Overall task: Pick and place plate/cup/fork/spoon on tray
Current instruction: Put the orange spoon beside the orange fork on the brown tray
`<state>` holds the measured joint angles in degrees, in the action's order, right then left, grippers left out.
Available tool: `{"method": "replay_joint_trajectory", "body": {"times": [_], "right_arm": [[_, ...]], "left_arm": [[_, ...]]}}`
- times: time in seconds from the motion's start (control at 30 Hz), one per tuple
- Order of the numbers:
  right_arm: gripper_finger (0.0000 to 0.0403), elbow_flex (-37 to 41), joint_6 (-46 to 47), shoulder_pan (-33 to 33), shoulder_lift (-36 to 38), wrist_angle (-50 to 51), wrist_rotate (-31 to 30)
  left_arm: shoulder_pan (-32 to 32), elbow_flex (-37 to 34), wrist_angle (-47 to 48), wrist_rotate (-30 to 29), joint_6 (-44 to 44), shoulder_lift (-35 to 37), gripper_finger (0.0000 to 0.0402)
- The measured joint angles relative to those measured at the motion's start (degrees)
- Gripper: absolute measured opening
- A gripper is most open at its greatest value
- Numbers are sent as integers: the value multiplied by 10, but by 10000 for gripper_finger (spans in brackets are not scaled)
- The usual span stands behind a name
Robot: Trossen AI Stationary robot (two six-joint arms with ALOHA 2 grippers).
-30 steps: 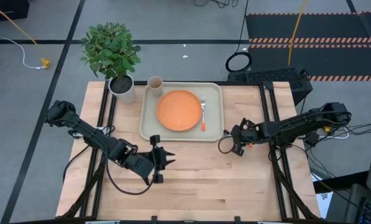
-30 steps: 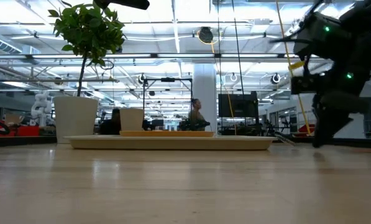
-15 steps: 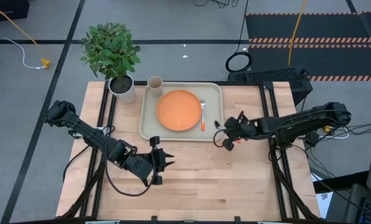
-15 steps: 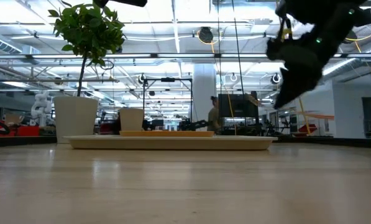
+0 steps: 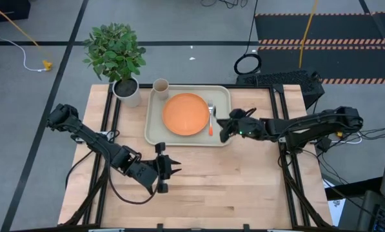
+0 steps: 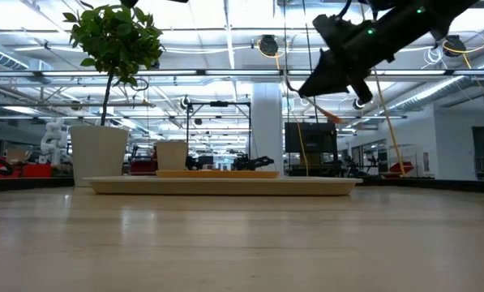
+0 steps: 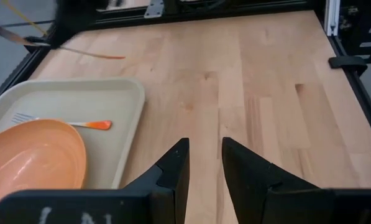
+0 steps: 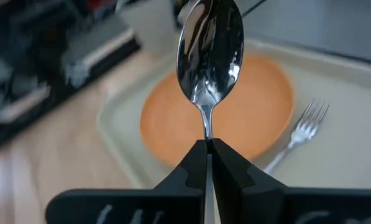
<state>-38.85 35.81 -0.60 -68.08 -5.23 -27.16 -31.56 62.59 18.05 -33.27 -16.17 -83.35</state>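
Observation:
The pale tray lies at the table's far middle. It holds the orange plate and the fork at the plate's right. The beige cup stands at its far left corner. My right gripper is over the tray's right rim, shut on the spoon. It is high above the tray in the low view. My left gripper is open and empty over bare wood near the tray's near edge. My right gripper pinches the spoon's neck just behind the bowl between its two fingers. The bowl sticks out past the fingertips, and the spoon runs along the fingers. The fingers come from the table's right, slanting down. The spoon is lifted clear, above the plate and fork.
A white plant pot with green leaves stands at the tray's far left, beside the cup. Bare wood spreads over the table's near half. Black frame rails run along both table sides.
My right gripper has gone toward the table's left and a little toward the far edge, from the bare wood to over the tray's right rim. It has risen, as the low view shows, and stays shut on the spoon.

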Motion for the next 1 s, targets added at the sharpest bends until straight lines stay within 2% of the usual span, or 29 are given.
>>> {"method": "replay_joint_trajectory", "body": {"times": [0.23,0.33,0.53,0.6,0.73,0.83,1.0], "right_arm": [[0,-1,55,29,-56,-104,-72],[0,-2,87,41,-87,-106,-91],[0,-75,145,58,-166,-36,-113],[0,-114,154,64,-194,25,-118],[0,-169,230,82,-234,155,-96],[0,-178,254,94,-251,181,-79],[0,-178,267,125,-278,169,-55]], "left_arm": [[0,0,-3,0,7,0,97],[0,0,-3,0,10,0,97],[7,0,-4,0,20,0,97],[8,0,-4,-1,20,0,97],[7,0,-3,-1,21,0,97],[4,0,-2,-1,21,0,97],[1,0,-2,-1,21,0,97]]}}
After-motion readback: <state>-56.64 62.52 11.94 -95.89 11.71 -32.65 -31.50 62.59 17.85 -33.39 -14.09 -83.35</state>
